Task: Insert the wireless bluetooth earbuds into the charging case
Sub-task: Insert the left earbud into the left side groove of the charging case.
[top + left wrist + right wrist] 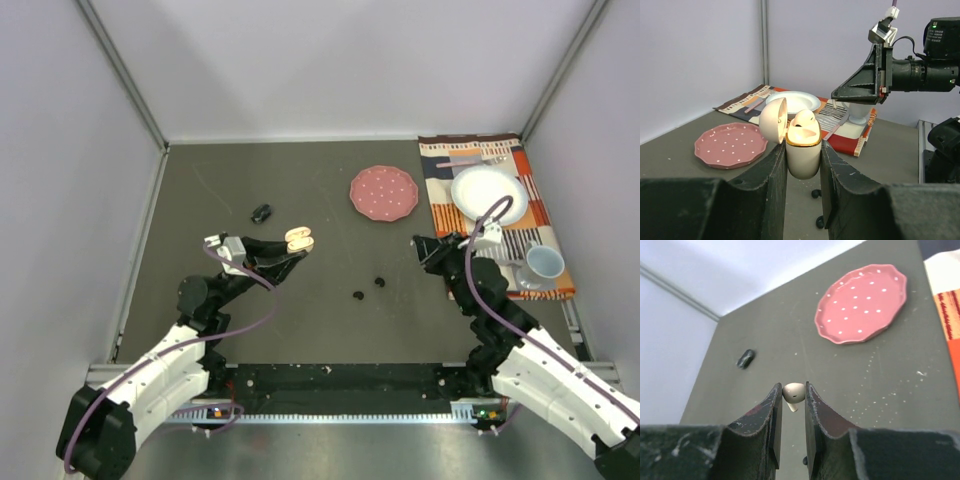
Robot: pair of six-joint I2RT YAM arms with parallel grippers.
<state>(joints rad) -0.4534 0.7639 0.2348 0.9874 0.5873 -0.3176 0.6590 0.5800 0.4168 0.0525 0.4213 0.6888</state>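
My left gripper (296,246) is shut on the cream charging case (803,155) and holds it upright above the table, with its lid (773,120) swung open to the left. A white earbud (804,121) pokes up from the gold-rimmed mouth. My right gripper (793,396) is shut on another white earbud (793,391), pinched at its head with the stem pointing down. It hovers to the right of the case (299,239), its tips (419,246) aimed toward it. Two black earbuds (358,295) (379,281) lie on the table between the arms.
A pink dotted plate (383,192) lies at the back centre. A small black object (262,212) rests behind the left gripper. On the right, a striped placemat (527,225) carries a white plate (488,190), a fork (470,160) and a cup (543,263).
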